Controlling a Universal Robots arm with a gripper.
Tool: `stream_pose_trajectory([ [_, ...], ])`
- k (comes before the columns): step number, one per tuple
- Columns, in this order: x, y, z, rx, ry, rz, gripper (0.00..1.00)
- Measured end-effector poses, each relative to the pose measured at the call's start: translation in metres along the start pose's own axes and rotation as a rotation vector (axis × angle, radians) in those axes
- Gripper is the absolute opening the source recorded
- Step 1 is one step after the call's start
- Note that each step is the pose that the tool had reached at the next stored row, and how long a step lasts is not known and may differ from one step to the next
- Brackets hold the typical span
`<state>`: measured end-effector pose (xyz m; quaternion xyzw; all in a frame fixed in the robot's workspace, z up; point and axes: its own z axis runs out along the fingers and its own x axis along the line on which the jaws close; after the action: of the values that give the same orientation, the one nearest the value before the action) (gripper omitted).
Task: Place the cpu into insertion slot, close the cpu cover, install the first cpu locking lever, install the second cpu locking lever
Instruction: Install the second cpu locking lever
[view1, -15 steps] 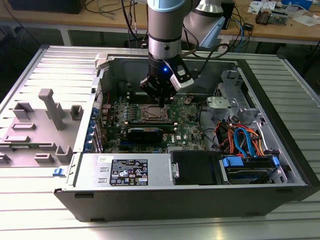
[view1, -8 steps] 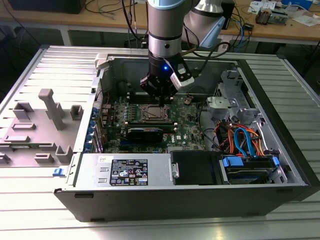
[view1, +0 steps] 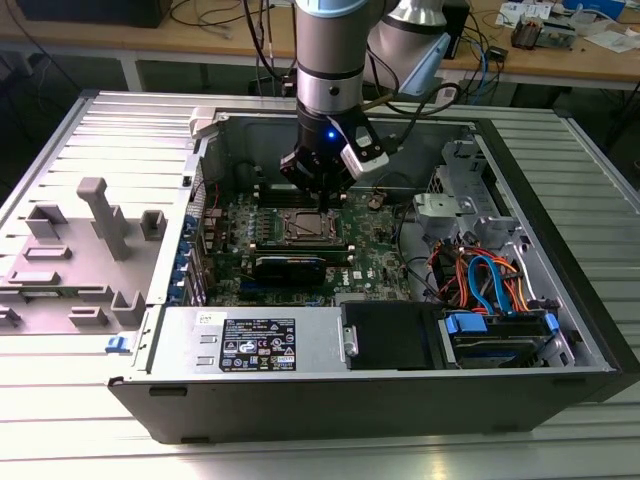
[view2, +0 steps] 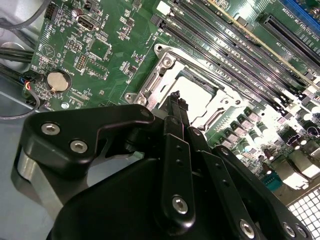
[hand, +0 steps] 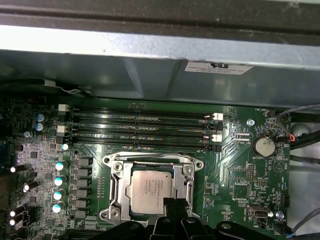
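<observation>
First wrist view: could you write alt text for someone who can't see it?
A silver-topped cpu sits in the insertion slot on a green motherboard, with the silver cpu cover framing it. The black gripper hangs just over the socket's near edge, and long black memory slots lie beyond it.

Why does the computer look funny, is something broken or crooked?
Nothing stands out. The cpu sits flat and square under the cpu cover, with the gripper just above. No loose or bent parts show on the board.
</observation>
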<state>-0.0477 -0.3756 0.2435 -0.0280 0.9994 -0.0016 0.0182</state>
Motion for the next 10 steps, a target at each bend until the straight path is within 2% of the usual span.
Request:
stream_pose_trajectory([
  [6, 0.0, 0.0, -0.0007, 0.0001, 0.0, 0.0, 0.11],
  [10, -0.0002, -0.0001, -0.0065, -0.0001, 0.0, 0.0, 0.11],
])
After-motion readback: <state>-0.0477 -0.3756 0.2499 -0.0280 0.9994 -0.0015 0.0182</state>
